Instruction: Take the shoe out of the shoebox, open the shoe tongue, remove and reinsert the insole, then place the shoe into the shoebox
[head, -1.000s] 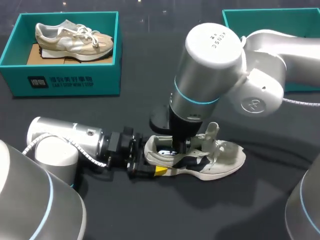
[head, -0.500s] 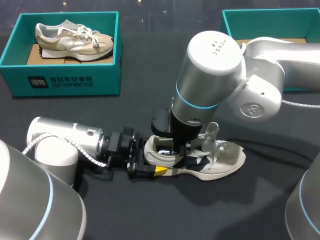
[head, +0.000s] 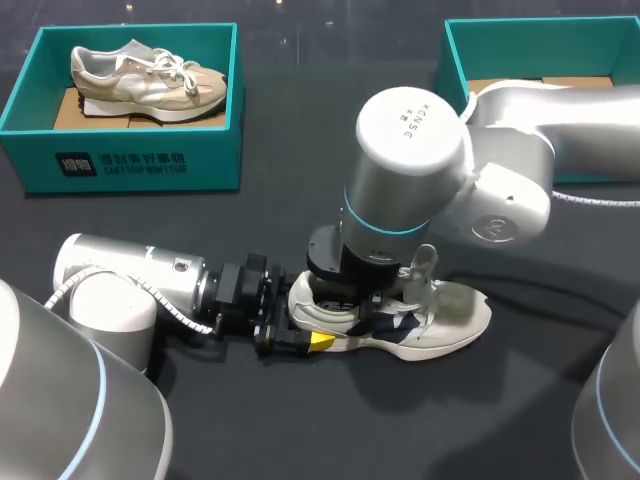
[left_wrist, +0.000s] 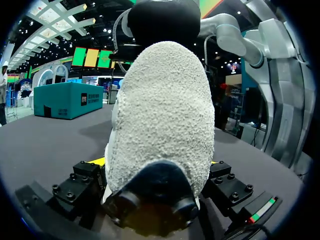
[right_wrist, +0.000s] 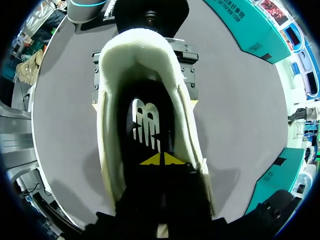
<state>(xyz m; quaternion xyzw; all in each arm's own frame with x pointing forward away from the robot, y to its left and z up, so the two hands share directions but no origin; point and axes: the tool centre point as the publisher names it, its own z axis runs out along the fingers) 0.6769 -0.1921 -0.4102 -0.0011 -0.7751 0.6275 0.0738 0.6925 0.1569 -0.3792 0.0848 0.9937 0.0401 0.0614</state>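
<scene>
A white and grey sneaker (head: 450, 320) lies on its sole on the dark table, toe to the right. My left gripper (head: 300, 335) is at its heel, one finger against each side; the fuzzy heel (left_wrist: 162, 115) fills the space between those fingers. My right arm (head: 410, 170) comes down from above into the shoe's mouth. Inside, my right gripper (right_wrist: 162, 160) is shut, its yellow tips together on the black insole (right_wrist: 147, 120), which lies flat in the shoe. The white padded collar (right_wrist: 112, 125) rings the opening. The tongue and laces (head: 420, 270) are pulled up toward the toe.
A teal shoebox (head: 130, 165) stands at the back left with a beige sneaker (head: 150, 75) in it. A second teal box (head: 480, 40) stands at the back right, partly behind my right arm. Bare dark tabletop lies in front of the shoe.
My right arm's large upper joint has swung a little to the left and lower over the shoe. The shoe and my left arm have stayed where they were.
</scene>
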